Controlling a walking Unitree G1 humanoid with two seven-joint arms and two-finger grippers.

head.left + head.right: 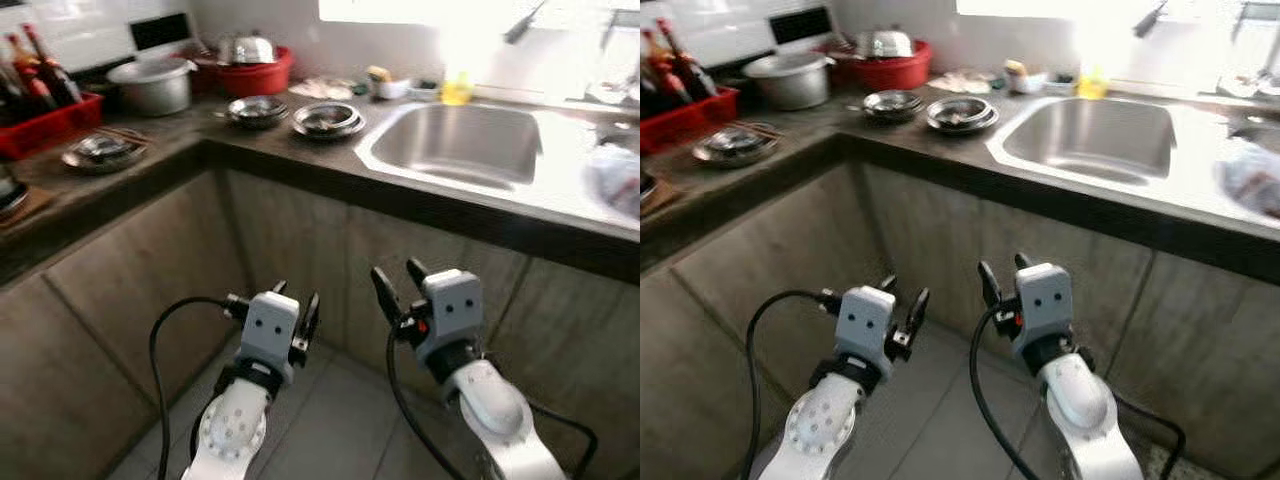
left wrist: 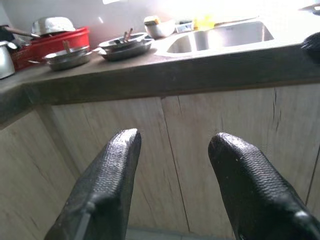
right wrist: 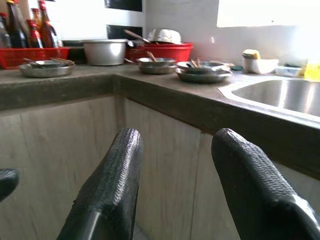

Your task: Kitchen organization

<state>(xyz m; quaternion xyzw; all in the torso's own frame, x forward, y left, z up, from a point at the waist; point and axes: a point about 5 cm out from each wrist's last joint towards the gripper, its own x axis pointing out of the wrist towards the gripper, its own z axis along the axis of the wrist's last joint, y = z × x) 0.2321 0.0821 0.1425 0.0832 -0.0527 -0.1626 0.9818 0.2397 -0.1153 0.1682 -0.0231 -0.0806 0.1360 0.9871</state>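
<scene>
Steel plates (image 1: pixel 327 119) w/ bowls (image 1: pixel 257 108) on dark counter (image 1: pixel 200 135), left of sink (image 1: pixel 460 143)

Wooden cabinet doors (image 1: pixel 300 260), tiled floor (image 1: pixel 330 430)

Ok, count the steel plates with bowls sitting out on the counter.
3. One plate sits beside the sink, one plate in front of the red basin, one plate near the red crate. More may be hidden.
</scene>
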